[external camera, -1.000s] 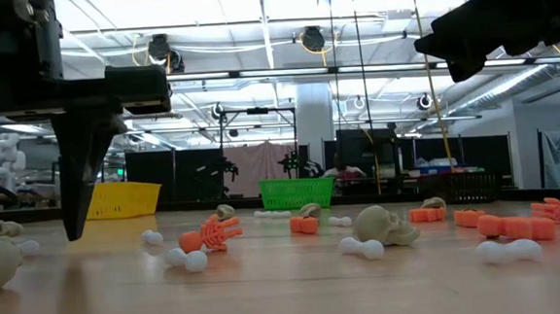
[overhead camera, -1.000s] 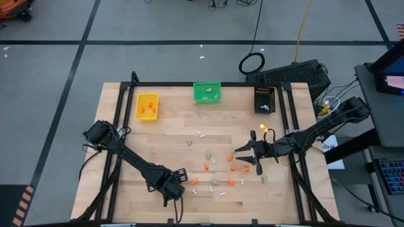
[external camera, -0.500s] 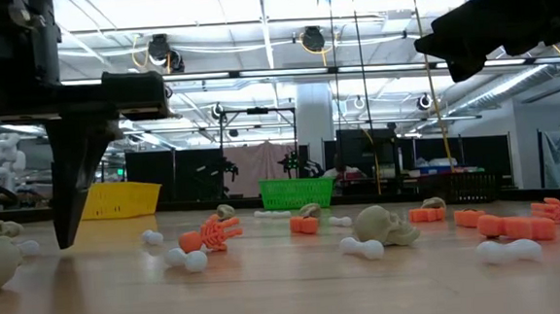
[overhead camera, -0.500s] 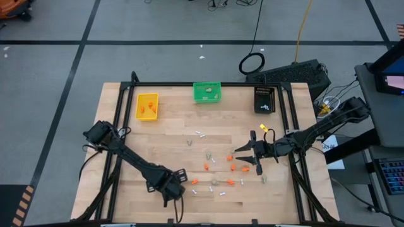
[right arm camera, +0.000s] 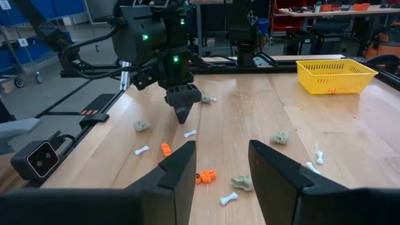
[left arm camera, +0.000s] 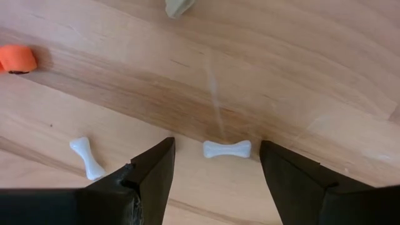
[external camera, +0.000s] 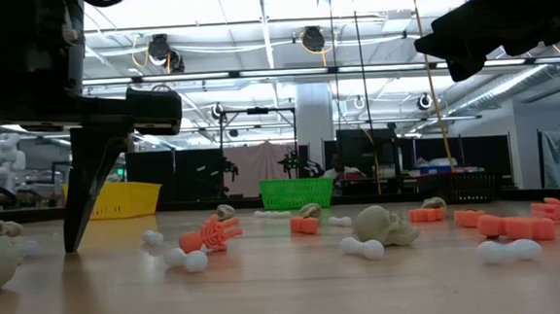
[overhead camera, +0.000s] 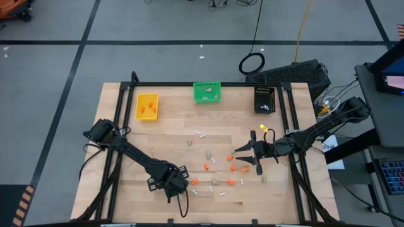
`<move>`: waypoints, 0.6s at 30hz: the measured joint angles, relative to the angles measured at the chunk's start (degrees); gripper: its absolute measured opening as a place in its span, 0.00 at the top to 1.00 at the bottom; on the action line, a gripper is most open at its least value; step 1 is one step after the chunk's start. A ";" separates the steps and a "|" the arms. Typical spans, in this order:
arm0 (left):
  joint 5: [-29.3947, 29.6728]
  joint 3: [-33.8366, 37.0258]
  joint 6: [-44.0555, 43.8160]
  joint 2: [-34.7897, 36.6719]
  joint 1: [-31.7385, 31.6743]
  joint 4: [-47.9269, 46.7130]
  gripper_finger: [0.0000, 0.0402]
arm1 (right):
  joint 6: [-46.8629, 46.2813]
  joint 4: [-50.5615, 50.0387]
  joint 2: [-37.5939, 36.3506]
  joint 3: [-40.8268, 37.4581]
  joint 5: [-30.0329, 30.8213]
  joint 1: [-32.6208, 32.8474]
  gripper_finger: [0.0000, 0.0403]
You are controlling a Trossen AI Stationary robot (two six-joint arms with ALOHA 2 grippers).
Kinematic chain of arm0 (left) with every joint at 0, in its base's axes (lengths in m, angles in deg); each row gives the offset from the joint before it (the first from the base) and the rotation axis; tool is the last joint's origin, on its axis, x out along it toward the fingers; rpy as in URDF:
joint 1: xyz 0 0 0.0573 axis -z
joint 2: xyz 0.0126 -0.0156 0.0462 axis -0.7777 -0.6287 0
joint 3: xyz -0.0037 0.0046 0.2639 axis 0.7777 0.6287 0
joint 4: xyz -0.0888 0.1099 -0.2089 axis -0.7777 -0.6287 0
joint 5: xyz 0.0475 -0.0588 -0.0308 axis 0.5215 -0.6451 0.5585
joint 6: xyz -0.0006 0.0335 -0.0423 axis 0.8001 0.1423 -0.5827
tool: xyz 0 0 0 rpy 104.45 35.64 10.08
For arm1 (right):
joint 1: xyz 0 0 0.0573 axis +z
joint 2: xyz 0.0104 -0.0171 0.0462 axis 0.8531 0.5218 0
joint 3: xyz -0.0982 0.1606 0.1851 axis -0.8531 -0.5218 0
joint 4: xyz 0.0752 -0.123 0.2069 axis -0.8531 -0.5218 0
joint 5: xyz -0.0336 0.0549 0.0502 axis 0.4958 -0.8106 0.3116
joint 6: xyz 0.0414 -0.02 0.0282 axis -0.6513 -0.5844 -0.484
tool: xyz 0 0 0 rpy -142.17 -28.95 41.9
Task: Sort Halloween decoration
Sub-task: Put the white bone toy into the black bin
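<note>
High view: left gripper [overhead camera: 178, 195] low near table's [overhead camera: 120, 126] front edge; decoration pieces [overhead camera: 218, 173] scattered mid-table; right gripper [overhead camera: 247, 157] over them.
Low view: skull lump [external camera: 385, 225], orange bits on wood.
Left wrist: fingers [left arm camera: 153, 172] spread, white bone [left arm camera: 226, 149] between, untouched.
Right wrist: fingers [right arm camera: 181, 169] apart, empty.

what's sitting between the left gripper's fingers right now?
A white bone lies flat on the wooden table, between the open fingers of the left gripper, touching neither. Anything nearer the wrist is hidden.
</note>
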State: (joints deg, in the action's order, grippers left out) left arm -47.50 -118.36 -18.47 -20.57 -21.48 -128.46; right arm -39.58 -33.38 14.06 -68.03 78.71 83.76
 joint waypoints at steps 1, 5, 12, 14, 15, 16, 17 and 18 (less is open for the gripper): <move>-0.22 0.00 0.00 0.00 -0.19 -0.02 0.40 | 0.00 0.00 0.00 0.00 0.00 0.00 0.67; -0.71 0.00 0.34 -0.02 -0.57 -0.08 0.41 | 0.00 0.00 0.00 0.00 0.01 0.01 0.67; -0.85 0.00 0.34 -0.02 -0.57 -0.28 0.51 | 0.00 -0.01 0.00 0.00 0.00 0.01 0.67; -0.84 0.00 0.11 -0.02 -0.57 -0.33 0.54 | 0.00 0.00 0.00 0.00 0.00 0.00 0.67; -0.84 0.00 0.11 -0.02 -0.57 -0.33 0.56 | 0.00 -0.01 0.00 0.00 0.00 0.00 0.67; -0.84 0.00 0.11 -0.02 -0.57 -0.33 0.57 | 0.00 0.00 0.00 0.00 0.00 0.00 0.67; -0.84 0.00 0.10 -0.02 -0.57 -0.35 0.58 | 0.00 -0.02 0.00 0.00 0.00 0.00 0.67; -0.84 0.02 0.09 -0.02 -0.57 -0.35 0.59 | 0.00 -0.02 0.00 0.00 0.02 0.00 0.67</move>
State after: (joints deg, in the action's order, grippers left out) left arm -48.33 -118.34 -18.38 -20.60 -22.06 -128.81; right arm -39.58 -33.41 14.06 -68.03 78.73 83.76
